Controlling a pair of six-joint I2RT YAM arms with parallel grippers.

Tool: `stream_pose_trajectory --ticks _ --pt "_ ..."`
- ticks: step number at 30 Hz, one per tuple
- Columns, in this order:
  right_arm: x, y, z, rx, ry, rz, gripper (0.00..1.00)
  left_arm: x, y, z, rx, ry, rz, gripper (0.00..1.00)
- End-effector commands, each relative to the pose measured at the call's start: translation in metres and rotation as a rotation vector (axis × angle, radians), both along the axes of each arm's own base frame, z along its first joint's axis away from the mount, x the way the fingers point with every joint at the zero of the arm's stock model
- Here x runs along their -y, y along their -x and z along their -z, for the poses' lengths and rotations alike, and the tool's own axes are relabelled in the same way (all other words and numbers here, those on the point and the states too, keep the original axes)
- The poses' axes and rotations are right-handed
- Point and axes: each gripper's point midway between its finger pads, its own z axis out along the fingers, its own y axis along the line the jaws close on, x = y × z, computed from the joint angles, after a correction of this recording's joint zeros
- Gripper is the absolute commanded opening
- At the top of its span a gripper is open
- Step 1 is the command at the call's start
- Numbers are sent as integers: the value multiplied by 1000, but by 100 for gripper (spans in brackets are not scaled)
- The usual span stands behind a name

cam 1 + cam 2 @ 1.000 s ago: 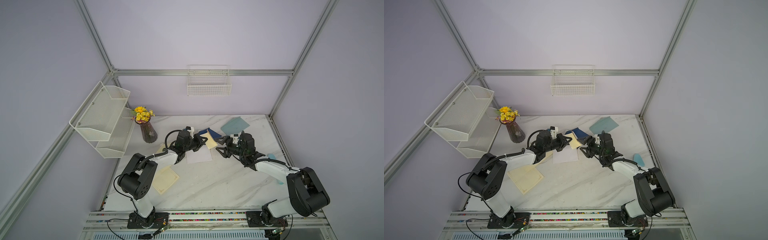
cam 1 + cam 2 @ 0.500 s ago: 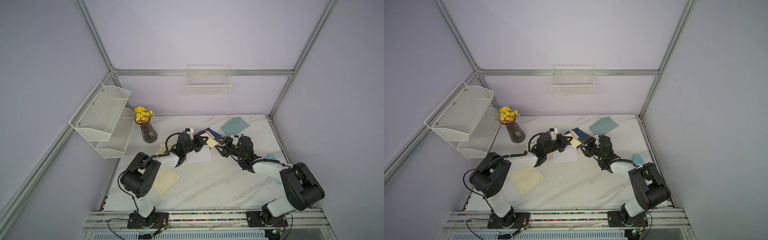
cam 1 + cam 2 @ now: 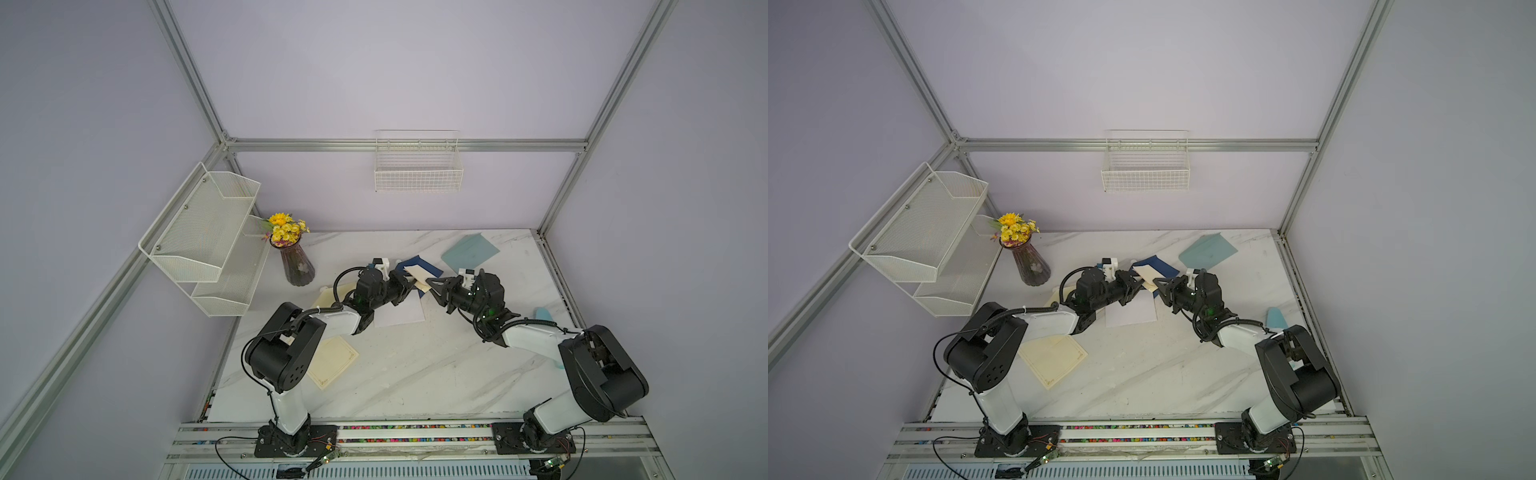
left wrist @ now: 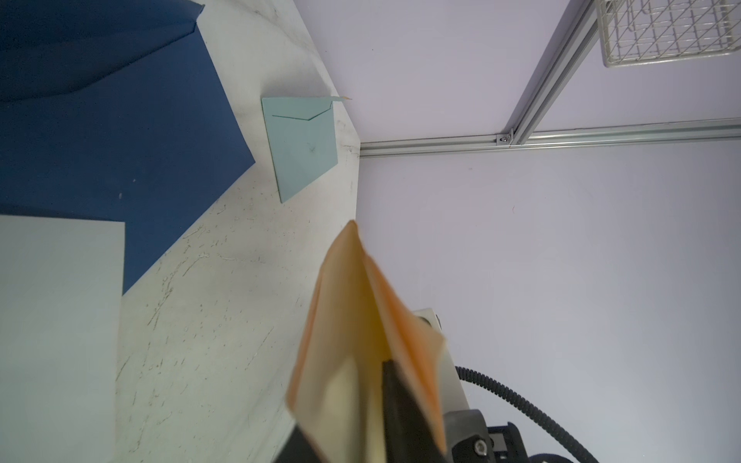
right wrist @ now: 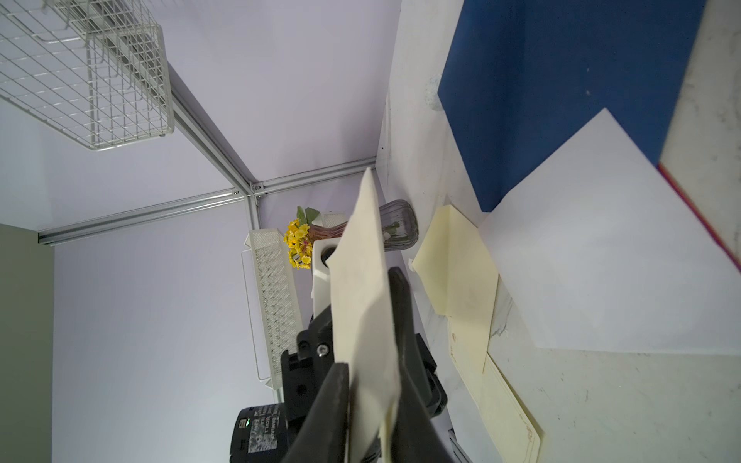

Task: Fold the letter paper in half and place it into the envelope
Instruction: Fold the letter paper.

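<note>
The 2 arms match in both top views. The left arm (image 3: 332, 322), at the left of the frame, and the right arm (image 3: 536, 340), at the right, have smooth white links between bulky rounded black joint housings (image 3: 286, 353). Each stands on a black base plate (image 3: 291, 442) trailing thin wires (image 3: 232, 442). A black ribbed cable (image 3: 524, 321) follows each forearm, and each wrist bears a small white camera block (image 3: 380, 264). The left pincer (image 3: 405, 286) and right pincer (image 3: 434, 284) are matte black with tapering fingers (image 5: 403, 320). The right wrist view shows a green light (image 5: 245, 421), a printed label (image 5: 262, 437) and a silver screw (image 5: 320, 350).
</note>
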Motion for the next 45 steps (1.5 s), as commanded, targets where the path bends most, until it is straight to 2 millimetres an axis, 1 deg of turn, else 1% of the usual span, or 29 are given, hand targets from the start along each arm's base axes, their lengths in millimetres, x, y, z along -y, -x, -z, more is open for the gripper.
stream_pose_trajectory --ticks 1,2,4,6,9,14,16,20,23,28,31,33,36,37,38,41,45 --pt "2 -1 -5 -2 6 1 9 -3 4 -21 60 -24 32 95" --pt "4 0 -7 2 21 -10 6 -8 7 -19 56 -63 39 100" --pt "7 4 -7 4 56 -32 3 -20 14 -14 52 -125 46 100" --pt "8 8 -6 9 95 -64 0 -30 20 -15 70 -175 67 100" --pt "6 16 -3 13 131 -133 0 -44 27 -14 95 -262 112 100" --pt "0 23 -9 37 131 -214 0 -58 32 -13 161 -336 177 100" --pt "-3 26 -11 43 134 -247 0 -58 32 -17 198 -332 210 100" --pt "-11 29 -17 61 118 -311 0 -49 33 -22 265 -301 326 100" --pt "-15 34 -21 71 132 -359 0 -44 32 -28 296 -274 380 100" --pt "-18 42 -18 74 170 -427 0 -40 31 -34 331 -266 450 100" --pt "-20 44 -17 75 161 -450 0 -37 30 -34 338 -260 484 94" --pt "-20 45 -14 73 171 -458 0 -35 31 -33 341 -260 504 86" --pt "-21 46 -12 75 174 -468 0 -35 34 -31 341 -264 523 85" --pt "-21 46 -12 74 173 -470 0 -34 34 -30 340 -263 528 71" --pt "-21 46 -11 74 171 -474 0 -34 35 -30 339 -260 534 63" --pt "-22 45 -12 78 173 -478 0 -34 37 -28 335 -260 555 53" --pt "-24 43 -13 80 171 -488 0 -32 40 -28 336 -254 573 43"
